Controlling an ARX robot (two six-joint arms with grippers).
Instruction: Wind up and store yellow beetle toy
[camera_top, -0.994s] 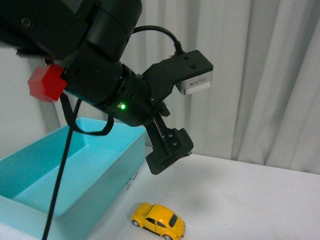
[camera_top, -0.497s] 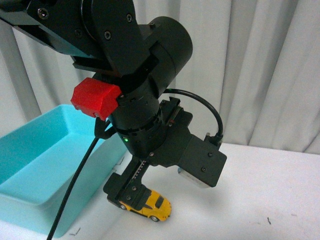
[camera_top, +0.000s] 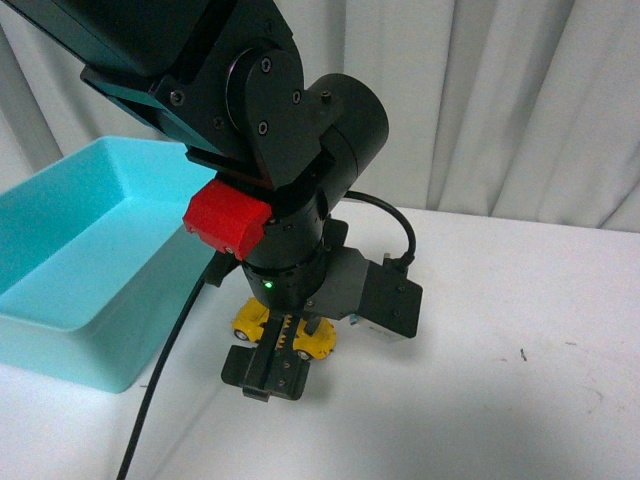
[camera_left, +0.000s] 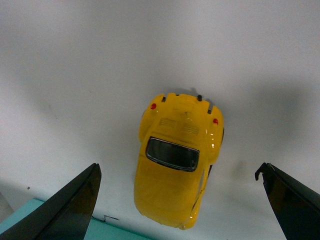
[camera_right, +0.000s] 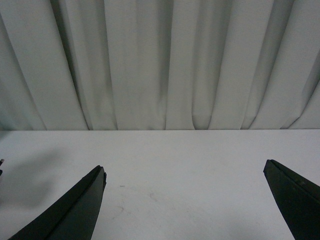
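The yellow beetle toy (camera_left: 176, 170) stands on its wheels on the white table, seen from above in the left wrist view, its rear window showing. My left gripper (camera_left: 179, 167) is open and held straight over it, with one black finger (camera_left: 75, 205) on each side and both apart from the car. In the front view the left arm hides most of the toy (camera_top: 248, 322); only yellow bits show beside the gripper (camera_top: 262, 372). My right gripper (camera_right: 182, 170) is open and empty over bare table.
A turquoise bin (camera_top: 60, 300) stands on the table just left of the toy; its edge shows in the left wrist view (camera_left: 100, 231). White curtains (camera_right: 160, 65) hang behind the table. A black cable (camera_top: 165, 380) hangs from the left arm.
My left arm has swung down from above the bin's corner and lowered over the toy. The open jaws now straddle the car, which has not been lifted.
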